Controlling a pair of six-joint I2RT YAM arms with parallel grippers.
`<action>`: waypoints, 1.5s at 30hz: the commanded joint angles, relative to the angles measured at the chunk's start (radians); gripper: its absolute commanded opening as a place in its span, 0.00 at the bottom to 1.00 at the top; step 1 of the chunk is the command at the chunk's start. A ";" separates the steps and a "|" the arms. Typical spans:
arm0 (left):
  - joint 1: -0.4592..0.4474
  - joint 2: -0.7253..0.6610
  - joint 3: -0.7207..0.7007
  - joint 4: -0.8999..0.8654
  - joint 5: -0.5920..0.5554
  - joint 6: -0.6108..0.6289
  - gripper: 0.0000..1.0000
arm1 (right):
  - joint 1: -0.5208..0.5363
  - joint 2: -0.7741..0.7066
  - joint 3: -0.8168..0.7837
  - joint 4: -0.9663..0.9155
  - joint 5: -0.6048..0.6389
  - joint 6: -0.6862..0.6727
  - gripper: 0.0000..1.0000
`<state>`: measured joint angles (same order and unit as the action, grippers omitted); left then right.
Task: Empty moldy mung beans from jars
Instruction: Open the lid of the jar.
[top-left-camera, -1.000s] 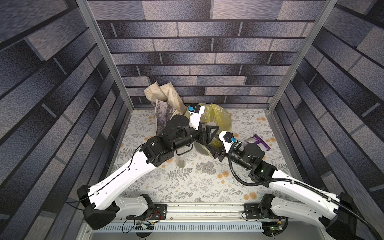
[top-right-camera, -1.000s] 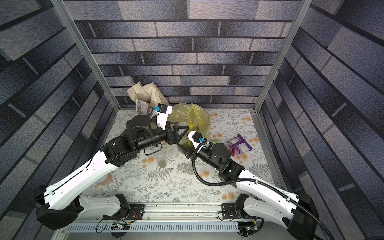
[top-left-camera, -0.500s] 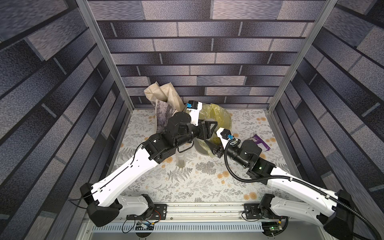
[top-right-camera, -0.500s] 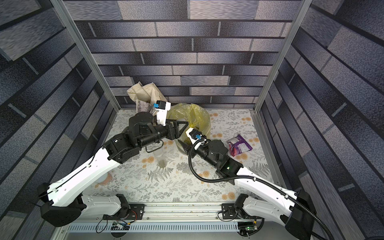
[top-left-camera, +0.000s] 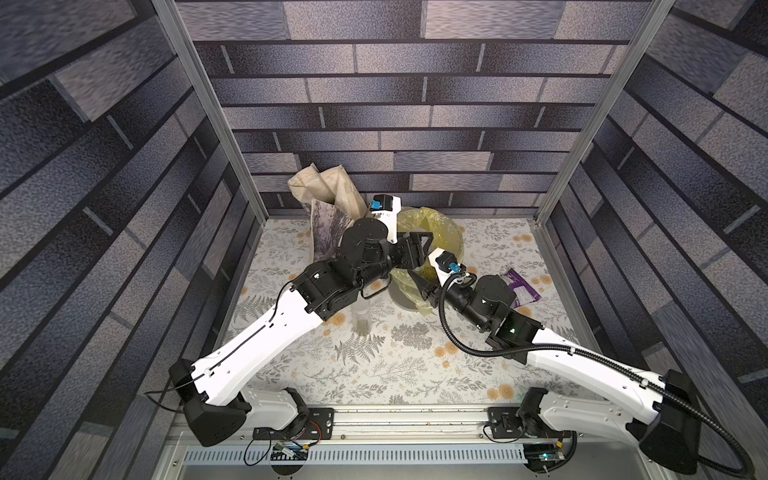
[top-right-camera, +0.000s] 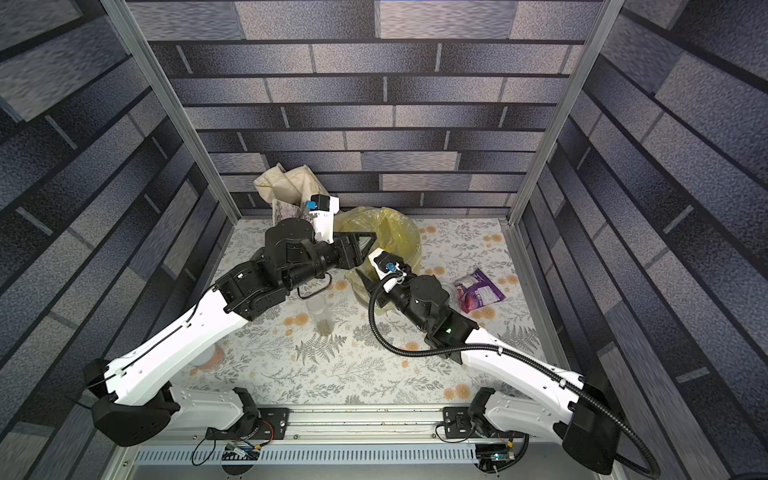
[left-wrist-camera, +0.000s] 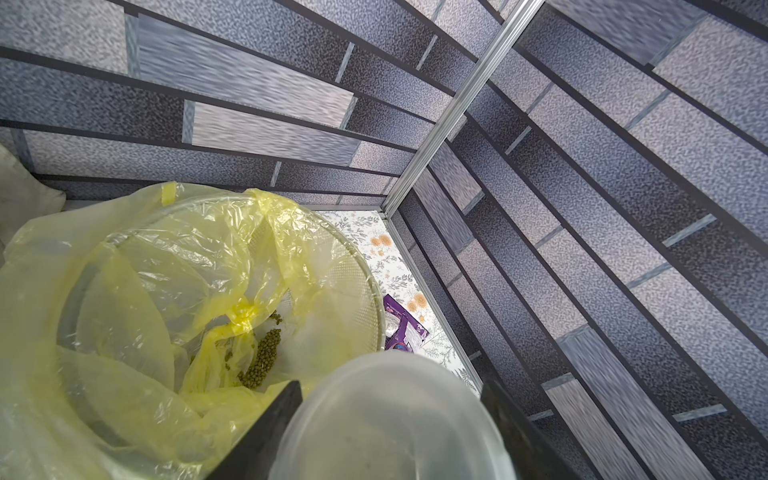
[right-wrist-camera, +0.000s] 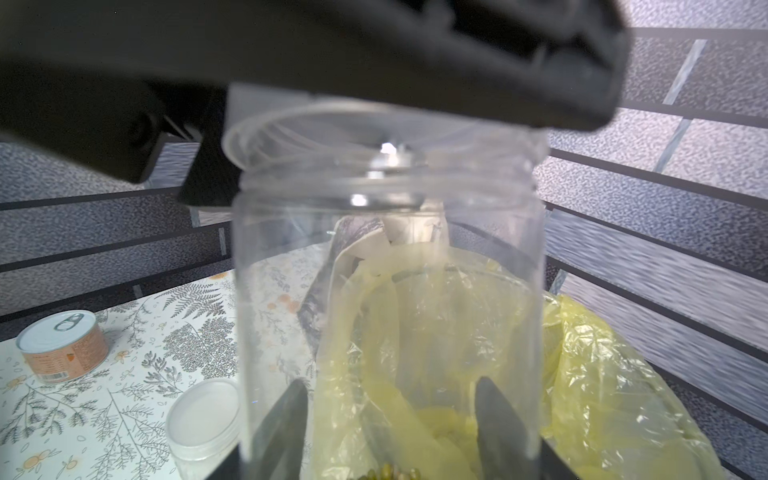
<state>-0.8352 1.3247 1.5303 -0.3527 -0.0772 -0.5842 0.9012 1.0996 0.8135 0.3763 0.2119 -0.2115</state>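
Grippers both clamping: right gripper (right-wrist-camera: 390, 386) holding a clear jar (right-wrist-camera: 386, 270), left gripper (left-wrist-camera: 390, 436) pinching a whitish lid (left-wrist-camera: 395, 415) at its mouth, beside the bucket (left-wrist-camera: 361, 266). Beans (left-wrist-camera: 262, 365) lying in its yellow bag (left-wrist-camera: 124, 291), some in the held jar, which is blurring out from above. Standing nearby: another jar (top-left-camera: 361, 320), one can (right-wrist-camera: 62, 349), packet (top-left-camera: 523, 286), tote (top-left-camera: 328, 195).

White arms (top-left-camera: 257, 345), black joints (top-left-camera: 332, 286), ribbed cable (top-left-camera: 441, 311)

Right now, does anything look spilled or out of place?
No spill shows on the table. Only the yellow bag looks untidy: it sags crumpled inside the bucket, with mung beans caught in its folds.
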 joint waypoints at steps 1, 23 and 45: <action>0.065 -0.025 0.062 0.033 -0.073 -0.063 0.64 | -0.012 -0.004 0.006 0.045 0.136 0.001 0.41; 0.129 0.023 0.087 0.029 0.007 -0.107 0.64 | -0.012 0.015 -0.008 0.087 0.112 -0.100 0.41; 0.131 0.086 0.142 0.015 -0.014 -0.065 0.67 | -0.013 0.059 0.011 0.102 0.198 -0.200 0.41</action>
<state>-0.7155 1.4204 1.6573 -0.3569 -0.1085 -0.6277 0.8955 1.1618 0.8162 0.4534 0.3943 -0.4049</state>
